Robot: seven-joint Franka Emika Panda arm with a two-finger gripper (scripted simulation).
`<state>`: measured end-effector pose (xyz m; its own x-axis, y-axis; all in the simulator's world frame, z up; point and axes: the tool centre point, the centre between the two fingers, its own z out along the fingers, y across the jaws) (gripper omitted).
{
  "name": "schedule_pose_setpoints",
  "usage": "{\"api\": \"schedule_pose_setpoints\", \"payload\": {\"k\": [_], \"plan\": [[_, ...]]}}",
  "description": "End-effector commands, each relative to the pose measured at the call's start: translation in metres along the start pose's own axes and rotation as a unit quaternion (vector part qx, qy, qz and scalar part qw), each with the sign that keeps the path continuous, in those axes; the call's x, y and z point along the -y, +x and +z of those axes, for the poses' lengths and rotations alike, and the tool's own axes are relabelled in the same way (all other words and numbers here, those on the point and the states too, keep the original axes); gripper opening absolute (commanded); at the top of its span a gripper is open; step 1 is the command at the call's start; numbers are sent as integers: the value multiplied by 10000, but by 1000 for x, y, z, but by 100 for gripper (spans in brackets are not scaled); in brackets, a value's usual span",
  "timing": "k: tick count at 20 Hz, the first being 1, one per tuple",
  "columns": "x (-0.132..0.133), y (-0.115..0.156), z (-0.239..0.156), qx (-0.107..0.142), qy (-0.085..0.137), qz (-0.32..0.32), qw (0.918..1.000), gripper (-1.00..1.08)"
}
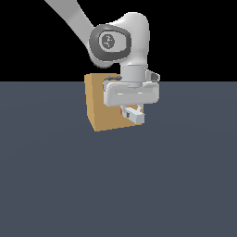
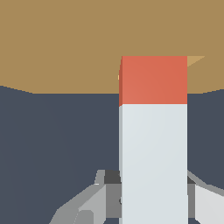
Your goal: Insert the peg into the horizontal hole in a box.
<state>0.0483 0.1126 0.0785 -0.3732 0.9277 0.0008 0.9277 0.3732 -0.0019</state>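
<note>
Fingers (image 2: 94,201) of the gripper (image 2: 153,199) are clamped on the pale end of the peg (image 2: 153,144), which reaches forward toward the box (image 2: 65,43). Its orange-red tip sits against the tan face, at the hole (image 2: 195,60), of which only a lighter corner shows beside it.

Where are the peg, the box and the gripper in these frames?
peg (image 2: 153,131): wrist view, on its pale grey-white length, below the orange-red end.
box (image 1: 96,102): exterior view, on its tan face toward the exterior view's left of the gripper.
gripper (image 1: 132,110): exterior view, between the jaws' tips, closed on the peg.
</note>
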Motion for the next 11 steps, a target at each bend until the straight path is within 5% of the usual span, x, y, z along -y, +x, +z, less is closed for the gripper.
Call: {"api": "schedule_pose_setpoints", "payload": {"k": [1,11], "plan": [[0,14,-2,6,-15,8,10000,-100],[-2,20,-2,6,-15,8,10000,-100]]}}
